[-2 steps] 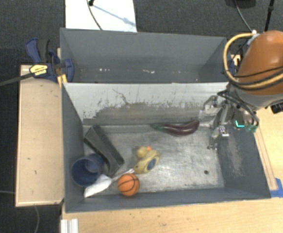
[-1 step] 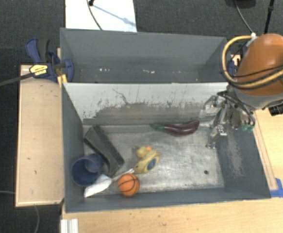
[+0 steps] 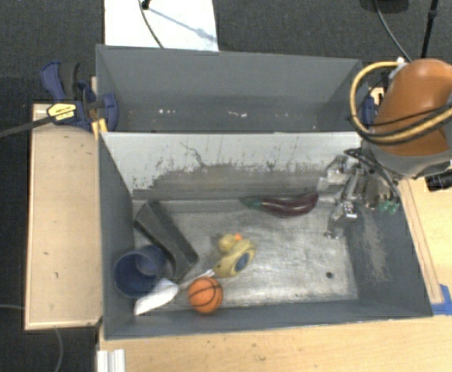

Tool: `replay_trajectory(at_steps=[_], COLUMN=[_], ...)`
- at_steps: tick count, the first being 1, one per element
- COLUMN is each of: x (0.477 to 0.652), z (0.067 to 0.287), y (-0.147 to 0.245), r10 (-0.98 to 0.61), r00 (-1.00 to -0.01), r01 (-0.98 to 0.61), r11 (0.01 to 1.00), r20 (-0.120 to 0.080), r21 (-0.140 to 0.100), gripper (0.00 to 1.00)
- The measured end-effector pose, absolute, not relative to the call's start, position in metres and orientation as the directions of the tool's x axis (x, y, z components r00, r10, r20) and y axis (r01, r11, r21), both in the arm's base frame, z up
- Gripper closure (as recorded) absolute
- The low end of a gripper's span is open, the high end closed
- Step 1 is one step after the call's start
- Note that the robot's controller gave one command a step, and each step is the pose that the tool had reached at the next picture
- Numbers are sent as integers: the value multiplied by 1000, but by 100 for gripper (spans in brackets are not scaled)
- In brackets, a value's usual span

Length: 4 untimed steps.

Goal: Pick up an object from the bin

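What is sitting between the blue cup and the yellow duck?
A dark grey block lies between the blue cup and the yellow duck, in the camera view.

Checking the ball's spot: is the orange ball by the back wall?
No, the orange ball lies at the bin's front wall.

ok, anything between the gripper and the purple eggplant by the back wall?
Nothing visible. The gripper is just beside the right end of the purple eggplant, no object between them. The yellow duck toy, orange ball and blue cup lie toward the front left, away from that gap.
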<state>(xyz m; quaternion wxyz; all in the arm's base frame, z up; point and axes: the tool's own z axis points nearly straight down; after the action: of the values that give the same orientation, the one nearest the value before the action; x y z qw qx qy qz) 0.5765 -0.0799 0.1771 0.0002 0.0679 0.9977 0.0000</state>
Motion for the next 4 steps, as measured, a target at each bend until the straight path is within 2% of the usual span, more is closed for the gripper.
replay_trajectory(at_steps=[1,2,3,4], x=[575,590,593,593], z=[184,126,75,75], y=[-55,-31,-74,-74], r10=[267,214,350,349], r00=[-964,-977,-937,-937], r01=[267,214,350,349], r11=[964,977,937,937], r20=[-1,-9,-18,-18], r21=[0,2,4,4], gripper=[0,0,100,100])
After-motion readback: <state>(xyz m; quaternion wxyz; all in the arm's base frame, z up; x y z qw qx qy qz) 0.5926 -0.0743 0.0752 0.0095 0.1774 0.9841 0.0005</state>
